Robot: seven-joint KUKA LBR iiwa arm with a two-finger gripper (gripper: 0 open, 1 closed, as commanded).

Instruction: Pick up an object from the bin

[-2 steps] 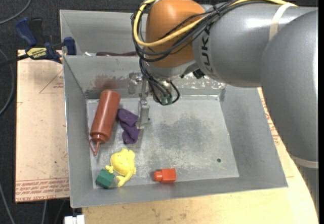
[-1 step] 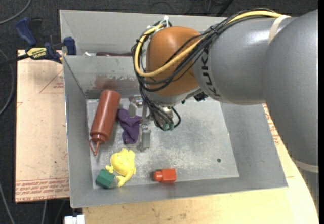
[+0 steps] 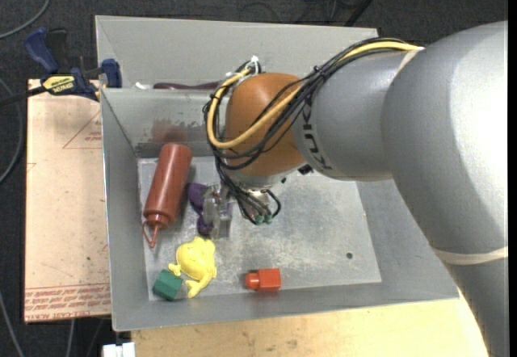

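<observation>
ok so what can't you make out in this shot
Camera view:
Purple thing beside the brown bottle: partly hidden by the gripper, kind unclear.
Bin floor at the back: covered by the arm's orange cover.
Yellow toy by the green block: too small to identify.

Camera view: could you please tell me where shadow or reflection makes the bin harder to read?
In the camera view, the arm shades the gripper and the small purple object beside it; the grey metal bin carries on its back wall a reddish reflection, apparently of the red-brown plastic squeeze bottle; the yellow toy figure lies evenly lit.
</observation>
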